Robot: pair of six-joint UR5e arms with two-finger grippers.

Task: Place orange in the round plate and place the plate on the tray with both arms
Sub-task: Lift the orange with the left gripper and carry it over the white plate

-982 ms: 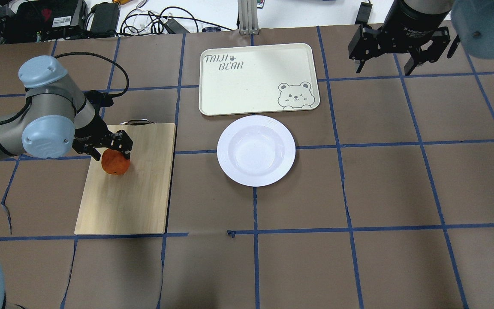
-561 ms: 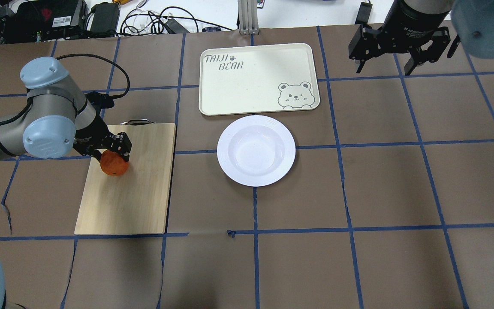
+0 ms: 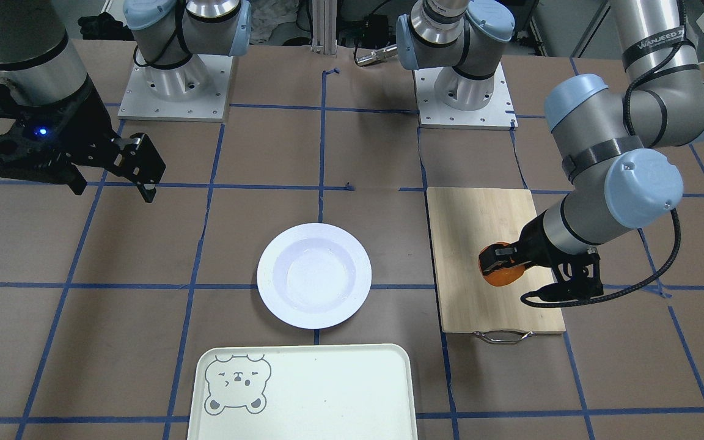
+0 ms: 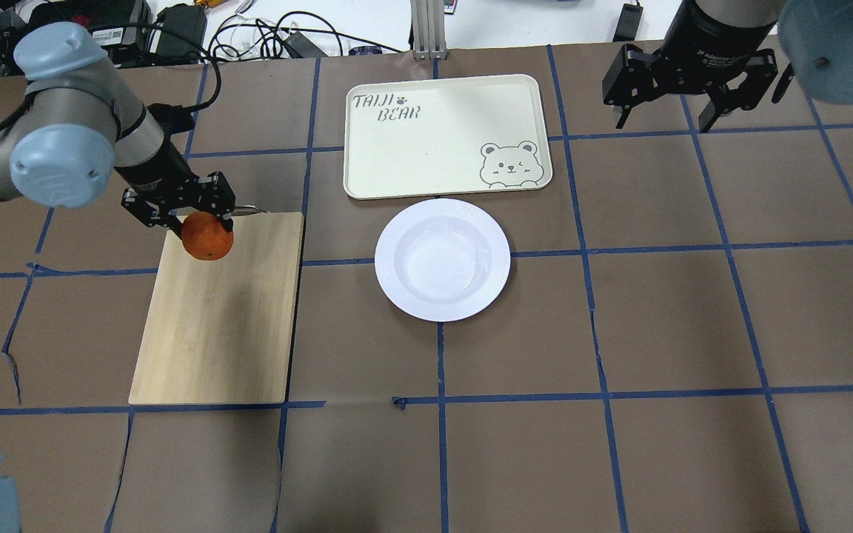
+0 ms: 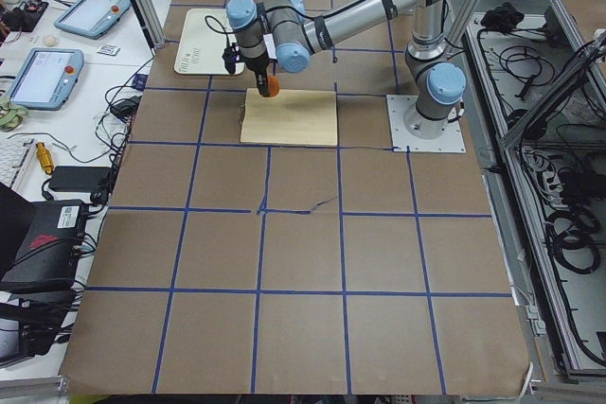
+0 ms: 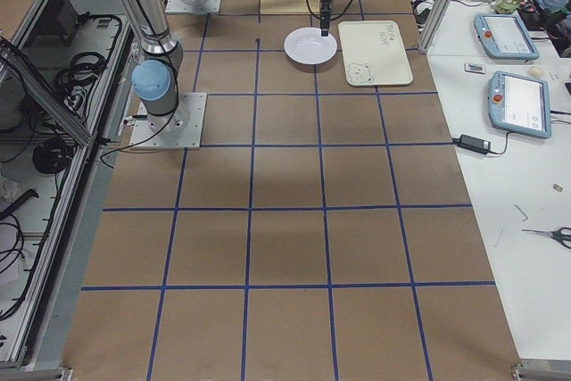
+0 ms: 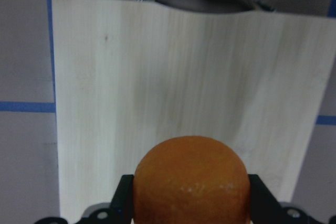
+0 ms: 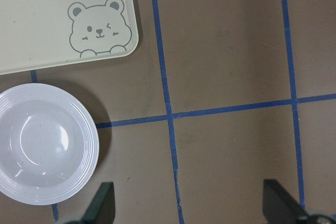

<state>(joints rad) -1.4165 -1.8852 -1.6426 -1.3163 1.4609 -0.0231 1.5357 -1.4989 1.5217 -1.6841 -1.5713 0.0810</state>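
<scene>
- Left pincer (image 4: 201, 222) grips the orange (image 4: 207, 237) above the board's (image 4: 219, 326) far end.
- Right pincer (image 4: 663, 118) hangs open near the tray's (image 4: 434, 141) far corner.
- Plate (image 4: 442, 260) sits just beside the tray.
- Brown counter (image 4: 663, 326) carries a blue tape grid; cables (image 4: 263, 33) crowd its far edge.

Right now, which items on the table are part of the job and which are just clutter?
Job:
orange, held in the left pincer
round plate, empty
tray, empty
right pincer, open

Lying about:
cutting board
cables at the back
</scene>
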